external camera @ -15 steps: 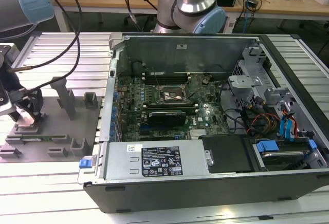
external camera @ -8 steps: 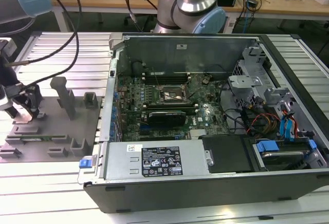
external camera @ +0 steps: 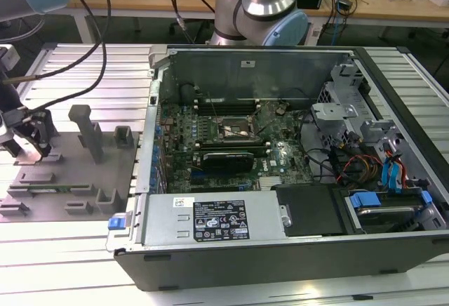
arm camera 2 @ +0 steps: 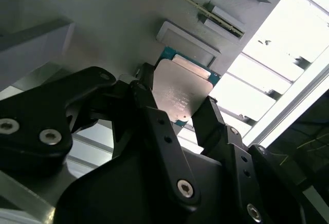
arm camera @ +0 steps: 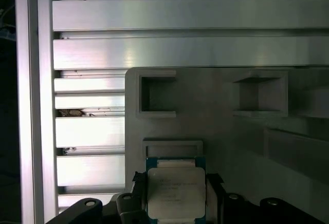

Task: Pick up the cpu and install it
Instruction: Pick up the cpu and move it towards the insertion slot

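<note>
Gripper (external camera: 31, 148): at the exterior view's far left, low over the grey fixture plate (external camera: 70, 173). Its fingers (arm camera 2: 149, 103) press on two opposite edges of the cpu (arm camera: 176, 193), as I read both wrist views.
Cpu: flat, silver lid up, just beside a low grey block (arm camera: 172, 148) on the plate. I cannot tell whether it is clear of the surface.
Socket (external camera: 237, 130): mid-board in the open computer case (external camera: 280, 250), well apart to the right, and to my eye unfilled.
Progress: grasp made, I judge. Carry and install are not yet done.

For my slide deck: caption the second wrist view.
Black gripper clasping the silvery square cpu at the grey plastic fixture.
</note>
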`<state>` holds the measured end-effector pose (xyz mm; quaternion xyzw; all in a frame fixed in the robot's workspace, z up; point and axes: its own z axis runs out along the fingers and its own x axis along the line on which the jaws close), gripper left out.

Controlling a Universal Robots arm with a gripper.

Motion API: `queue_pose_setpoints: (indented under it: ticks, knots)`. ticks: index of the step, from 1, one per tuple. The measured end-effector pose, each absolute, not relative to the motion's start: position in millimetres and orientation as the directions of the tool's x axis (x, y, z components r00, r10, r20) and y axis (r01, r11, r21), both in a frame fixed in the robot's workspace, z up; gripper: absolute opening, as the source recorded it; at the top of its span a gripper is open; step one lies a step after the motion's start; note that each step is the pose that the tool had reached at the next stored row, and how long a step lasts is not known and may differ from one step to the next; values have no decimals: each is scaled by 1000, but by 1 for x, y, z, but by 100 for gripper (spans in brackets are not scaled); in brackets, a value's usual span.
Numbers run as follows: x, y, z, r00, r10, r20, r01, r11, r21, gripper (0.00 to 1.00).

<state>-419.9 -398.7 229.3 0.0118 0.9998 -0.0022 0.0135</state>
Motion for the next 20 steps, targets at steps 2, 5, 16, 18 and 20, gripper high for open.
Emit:
queue_pose_setpoints:
  ticks: [2,5,16,18,20]
  knots:
    - [-420,-399,229,-999,23,-27,24,1000,-4,55]
    - [-420,-399,229,-999,23,-27,24,1000,-4,55]
    - [-420,-398,238,-999,24,-27,24,1000,-4,55]
    - [-420,-398,243,-999,23,-27,24,1000,-4,55]
    - [-420,-398,247,-999,23,-27,24,1000,-4,55]
